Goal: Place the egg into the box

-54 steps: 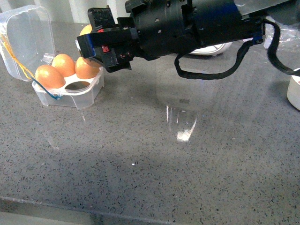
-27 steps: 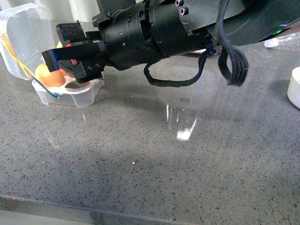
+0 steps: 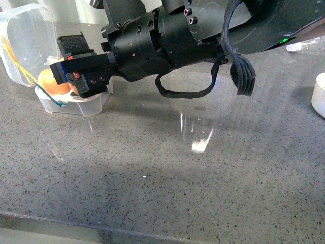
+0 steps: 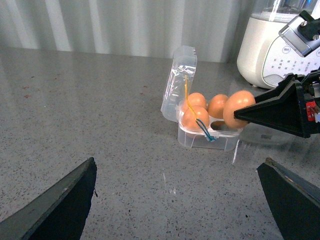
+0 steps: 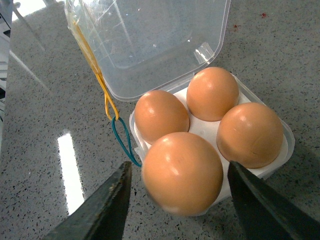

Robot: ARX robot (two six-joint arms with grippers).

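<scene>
The clear egg box [image 3: 76, 104] stands at the far left with its lid [image 3: 25, 40] open upright. My right gripper [image 3: 76, 68] hangs over it and hides part of it. In the right wrist view the egg [image 5: 182, 172] is at the box's near slot, slightly blurred, between the open fingers [image 5: 100, 210] with a gap on each side. Three other brown eggs [image 5: 212, 93] fill the other slots of the box [image 5: 285, 150]. In the left wrist view the egg [image 4: 239, 107] shows at the right gripper's tip, above the box [image 4: 207, 137]. My left gripper [image 4: 177, 200] is open and empty, well short of the box.
A white appliance [image 4: 270, 50] stands behind the box. A white bowl [image 3: 320, 94] sits at the right edge. Yellow [image 5: 95, 70] and blue [image 5: 122, 140] bands hang from the lid. A black cable loop [image 3: 188, 86] hangs under my right arm.
My right arm has swung left and down with the egg, further over the box. It now hides some of the eggs that showed a second ago.
</scene>
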